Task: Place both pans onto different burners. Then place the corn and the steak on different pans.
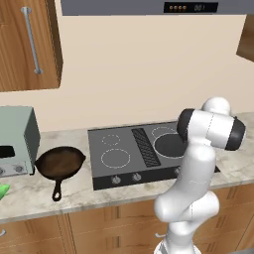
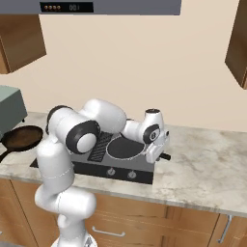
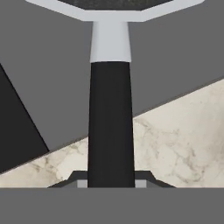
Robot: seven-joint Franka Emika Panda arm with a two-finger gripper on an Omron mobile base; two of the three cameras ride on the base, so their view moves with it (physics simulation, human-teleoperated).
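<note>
Hand view: grey pan's handle [image 3: 110,122] between tool [image 3: 110,183] fingertips

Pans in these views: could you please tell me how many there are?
2. The cast-iron skillet sits on the counter left of the cooktop; the grey pan rests on the front right burner, its handle in the hand.

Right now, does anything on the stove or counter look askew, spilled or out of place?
Nothing looks spilled or damaged. The grey pan sits flat on a right-hand burner, its handle in the shut gripper. The cast-iron skillet lies upright on the counter, left of the cooktop.
</note>
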